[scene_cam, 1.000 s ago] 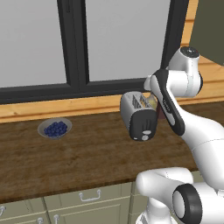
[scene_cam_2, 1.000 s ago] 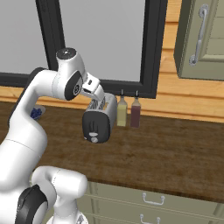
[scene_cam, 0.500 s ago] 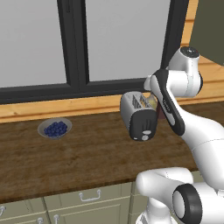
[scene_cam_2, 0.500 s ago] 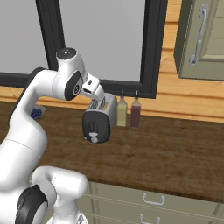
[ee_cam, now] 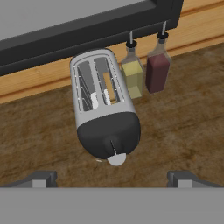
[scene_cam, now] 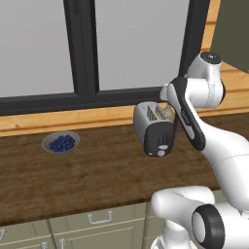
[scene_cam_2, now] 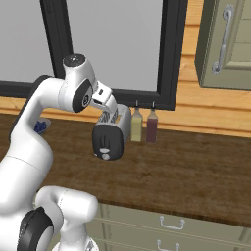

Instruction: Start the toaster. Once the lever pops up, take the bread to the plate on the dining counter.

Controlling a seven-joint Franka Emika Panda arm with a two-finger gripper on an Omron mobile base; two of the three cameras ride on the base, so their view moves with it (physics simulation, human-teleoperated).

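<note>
I am looking down through the hand camera with the gripper (ee_cam: 109,177) hanging over the toaster (ee_cam: 105,109), and its two fingertips (ee_cam: 40,178) are standing wide apart with nothing between them. The toaster's dark end panel is facing me, lying between the two tips and just beyond them, apart from both. The lever (ee_cam: 116,158) is showing as a pale tab at the nearest edge of that panel. Inside the toaster's right-hand slot I am seeing the bread (ee_cam: 109,89), a golden strip sitting down in the slot.

Just beyond the toaster and to its right, two bottles are standing side by side, a yellowish bottle (ee_cam: 132,74) nearly touching the toaster's shoulder and a dark red bottle (ee_cam: 157,70) next to it. All of this is resting on a dark wood worktop (scene_cam: 97,175). Well to the left of the toaster a small grey bowl of blueberries (scene_cam: 61,143) is sitting. Behind the toaster a pale wood ledge (scene_cam_2: 206,117) is running under a black-framed window (scene_cam_2: 169,54), and up to the right of it a grey-green wall cabinet (scene_cam_2: 225,44) is hanging.
</note>
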